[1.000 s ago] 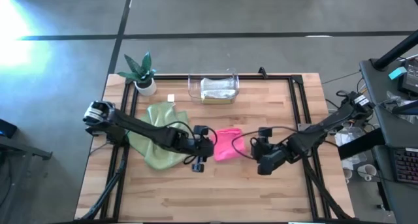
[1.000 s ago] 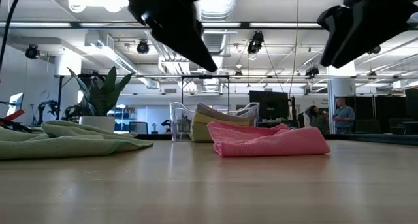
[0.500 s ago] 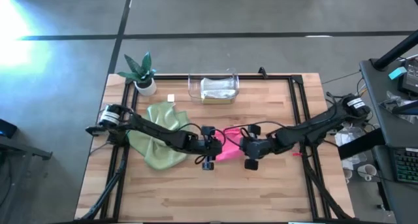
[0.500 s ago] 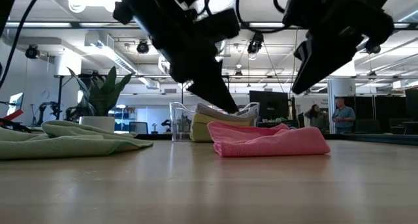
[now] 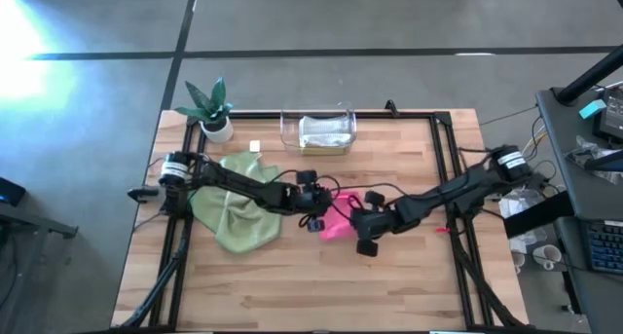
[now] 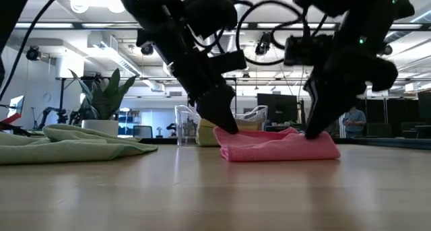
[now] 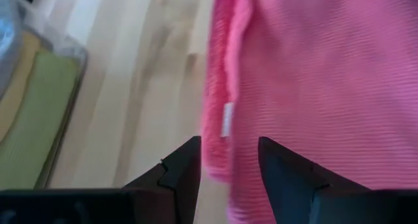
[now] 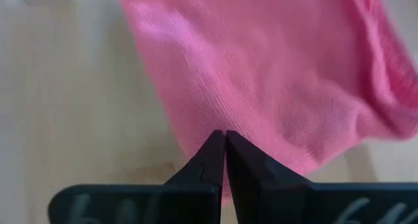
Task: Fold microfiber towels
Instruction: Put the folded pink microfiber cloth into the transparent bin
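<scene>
High view: both arms meet at the hot pink towel (image 5: 338, 217) mid-worktop (image 5: 389, 285). Right claw (image 8: 225, 149) has its fingers together, just over the towel's edge; left claw (image 7: 228, 160) stands apart, straddling the opposite edge. Folding cleanly likely calls for both edges gripped before lifting evenly. Count: one pink towel, one sage green towel (image 5: 238, 212) spread beside it, folded cloths in one clear bin (image 5: 319, 129).
</scene>
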`<state>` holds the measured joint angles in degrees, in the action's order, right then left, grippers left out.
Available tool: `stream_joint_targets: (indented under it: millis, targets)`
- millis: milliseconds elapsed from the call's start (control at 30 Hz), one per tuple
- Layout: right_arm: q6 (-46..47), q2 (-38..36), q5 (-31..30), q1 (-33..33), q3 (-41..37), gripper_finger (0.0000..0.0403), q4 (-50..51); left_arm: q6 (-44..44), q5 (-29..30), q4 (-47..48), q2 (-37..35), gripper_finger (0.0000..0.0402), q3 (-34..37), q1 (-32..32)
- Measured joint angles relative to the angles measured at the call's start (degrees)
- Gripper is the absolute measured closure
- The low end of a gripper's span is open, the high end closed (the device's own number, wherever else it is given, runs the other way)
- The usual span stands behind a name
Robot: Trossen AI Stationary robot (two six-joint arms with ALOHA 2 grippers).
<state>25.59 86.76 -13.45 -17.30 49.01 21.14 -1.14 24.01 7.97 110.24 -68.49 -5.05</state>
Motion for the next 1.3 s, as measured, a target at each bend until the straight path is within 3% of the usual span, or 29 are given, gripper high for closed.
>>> stream_joint_targets:
  millis: [200,400,700,967,1200,1300]
  targets:
    - [4.68,3.51,0.97,0.09,0.02,0.0394,0.00,0.00,0.01,0.43,0.00,0.0265,0.30,1.85]
    - [7.49,3.81,5.64,0.52,0.07,0.0394,-0.04,0.04,-0.04,1.05,-2.09,0.0265,0.04,1.83]
    - [7.41,-6.60,5.58,0.44,0.07,0.0394,2.33,0.00,-0.04,3.63,-9.04,0.0265,0.37,-1.59]
    - [5.10,-16.94,4.88,-0.36,0.04,0.0394,9.64,0.06,-0.20,2.68,-8.96,0.0265,0.21,-9.03]
    - [-0.18,-17.29,6.04,-0.44,-0.04,0.0391,12.86,0.01,-0.66,2.08,-8.81,0.0265,1.04,-11.66]
    - [-2.58,-15.94,7.98,-0.46,-0.04,0.0375,12.30,-0.02,-4.29,0.26,-8.81,0.0265,1.22,-11.57]
